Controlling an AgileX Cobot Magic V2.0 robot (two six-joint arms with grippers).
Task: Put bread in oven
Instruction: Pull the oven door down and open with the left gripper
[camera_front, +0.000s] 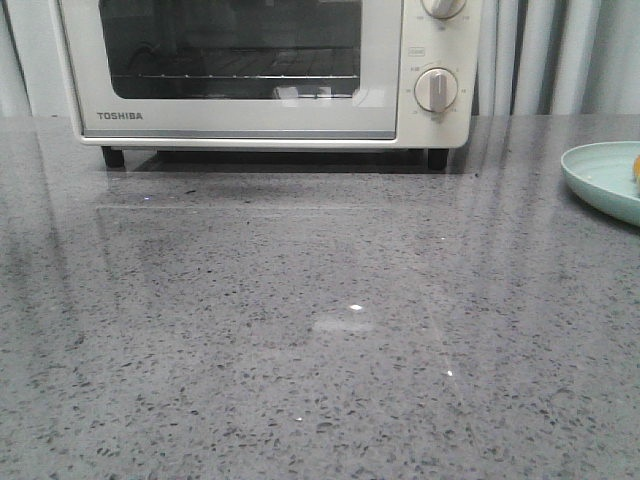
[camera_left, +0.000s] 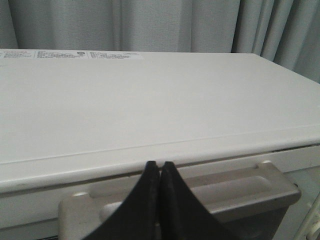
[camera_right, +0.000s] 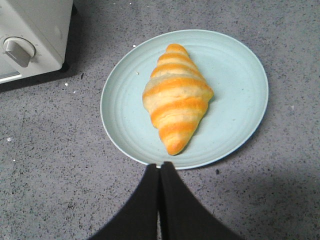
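Resting on a pale green plate (camera_right: 235, 115), the bread (camera_right: 177, 97) looks light, glossy, squashable; grip its thick middle. Both tools, left (camera_left: 160, 167) and right (camera_right: 160, 167), are closed, empty.

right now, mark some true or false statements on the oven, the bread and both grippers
1. The oven door is closed. True.
2. The bread already lies on the oven rack. False: it lies on a pale green plate on the grey table.
3. The right gripper is shut and holds nothing. True.
4. The left gripper is clamped on the door handle. False: its fingers are closed together with nothing between them, in front of the door handle.
5. The plate stands to the right of the oven in the front view. True.
6. Two breads lie on the plate. False: only one.
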